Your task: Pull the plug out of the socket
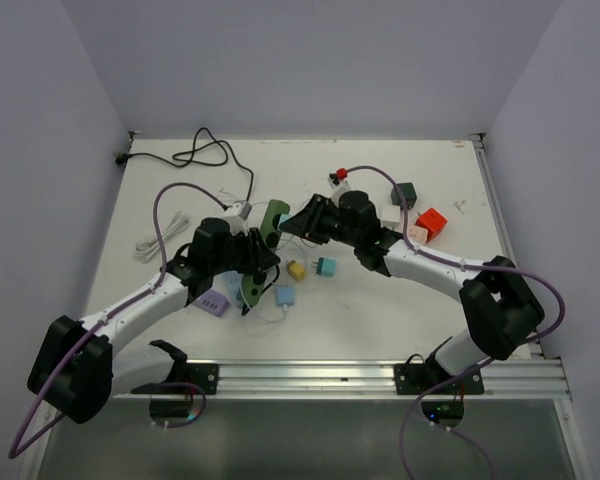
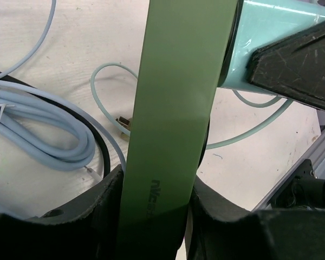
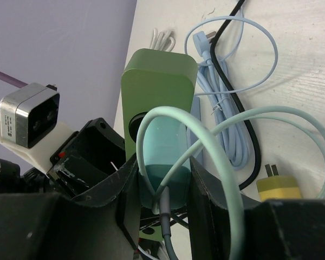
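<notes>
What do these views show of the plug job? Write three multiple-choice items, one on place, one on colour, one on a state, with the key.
1. Where is the plug?
A) flat on the table
B) against the face of the socket
C) in a purple strip

2. What colour is the plug?
A) red
B) yellow
C) pale teal

3. How is the left gripper?
A) shut on the socket
B) open above the table
C) shut on a cable

Key: 1 B, the right wrist view shows it pressed to the green strip, held by the right gripper. 2 C, its body is pale teal. 3 A, the left wrist view shows the strip clamped between both fingers.
</notes>
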